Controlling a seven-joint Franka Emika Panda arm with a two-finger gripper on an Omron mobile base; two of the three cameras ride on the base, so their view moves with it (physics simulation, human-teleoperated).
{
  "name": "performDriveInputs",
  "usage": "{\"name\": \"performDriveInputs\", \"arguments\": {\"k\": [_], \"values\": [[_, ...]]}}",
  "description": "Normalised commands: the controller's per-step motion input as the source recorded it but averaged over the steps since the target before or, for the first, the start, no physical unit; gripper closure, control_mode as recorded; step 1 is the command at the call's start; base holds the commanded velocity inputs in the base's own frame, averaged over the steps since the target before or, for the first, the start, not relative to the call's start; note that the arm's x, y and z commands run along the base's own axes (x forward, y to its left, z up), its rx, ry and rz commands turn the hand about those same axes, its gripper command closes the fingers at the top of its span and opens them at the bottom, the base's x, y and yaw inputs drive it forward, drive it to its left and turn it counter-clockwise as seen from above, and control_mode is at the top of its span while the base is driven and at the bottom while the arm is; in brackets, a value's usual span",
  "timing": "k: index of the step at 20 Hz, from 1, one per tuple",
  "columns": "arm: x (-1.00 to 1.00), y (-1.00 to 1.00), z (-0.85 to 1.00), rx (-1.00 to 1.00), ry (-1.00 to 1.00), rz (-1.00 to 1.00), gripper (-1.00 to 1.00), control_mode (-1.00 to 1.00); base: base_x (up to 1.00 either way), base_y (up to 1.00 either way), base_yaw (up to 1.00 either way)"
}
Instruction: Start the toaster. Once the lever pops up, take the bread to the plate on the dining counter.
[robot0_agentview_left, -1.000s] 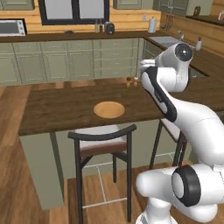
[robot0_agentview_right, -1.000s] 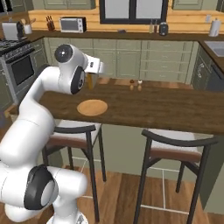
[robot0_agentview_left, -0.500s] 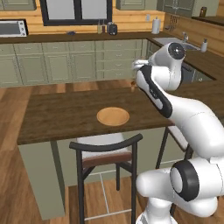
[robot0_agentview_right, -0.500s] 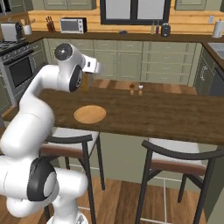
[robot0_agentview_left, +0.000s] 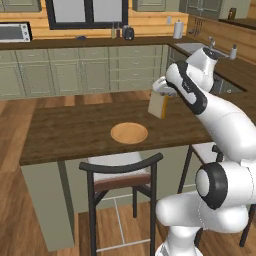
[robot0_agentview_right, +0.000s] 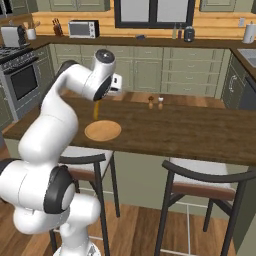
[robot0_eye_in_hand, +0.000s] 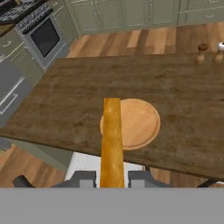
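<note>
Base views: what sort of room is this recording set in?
A home kitchen, rendered. Grey-green cabinets line a wood-topped back wall, a range with an oven stands on one side, and a dining counter with bar stools fills the middle.

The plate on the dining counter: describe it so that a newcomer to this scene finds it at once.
Find the long dark wood dining counter with two stools. Near its front edge, above one stool, lies the plate: round, flat, tan-orange, bare. The counter's other items are two small shakers near the far edge.
</note>
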Motion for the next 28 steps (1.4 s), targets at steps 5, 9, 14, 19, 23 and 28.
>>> {"name": "performDriveInputs", "arguments": {"k": [5, 9, 14, 19, 23, 28], "values": [[0.02, 0.09, -0.45, 0.0, 0.1, 0.11, 1.0, -1.0, 0.0, 0.0, 0.0], [0.16, 0.25, -0.44, 0.0, 0.15, 0.09, 1.0, -1.0, 0.0, 0.0, 0.0], [0.13, 0.02, -0.27, 0.13, 0.01, 0.01, 1.0, -1.0, 0.0, 0.0, 0.0], [0.2, 0.0, -0.38, 0.16, 0.02, 0.0, 1.0, -1.0, 0.0, 0.0, 0.0], [0.39, 0.11, -0.48, 0.06, 0.07, 0.0, 1.0, -1.0, 0.0, 0.0, 0.0], [0.51, 0.16, -0.24, 0.06, 0.02, 0.0, 1.0, -1.0, 0.0, 0.0, 0.0]]}}
